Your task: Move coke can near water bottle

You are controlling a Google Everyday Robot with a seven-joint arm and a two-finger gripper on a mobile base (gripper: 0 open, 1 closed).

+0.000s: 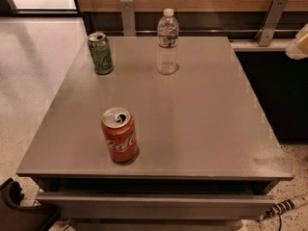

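Note:
The coke can (119, 135), red with white script and an opened silver top, stands upright near the front left of the grey table (207, 124). The water bottle (167, 42), clear with a white cap and a red-and-white label band, stands upright at the back middle of the table. The two are well apart. My gripper (299, 41) shows only as a pale shape cut off by the right edge of the view, above the ledge beside the table's far right corner. It is far from both the can and the bottle and holds nothing that I can see.
A green can (100, 53) stands upright at the back left of the table, left of the bottle. A wall with metal brackets (127, 16) runs behind the table. A dark object (19, 208) sits on the floor at the front left, and a cable (284, 207) lies at the front right.

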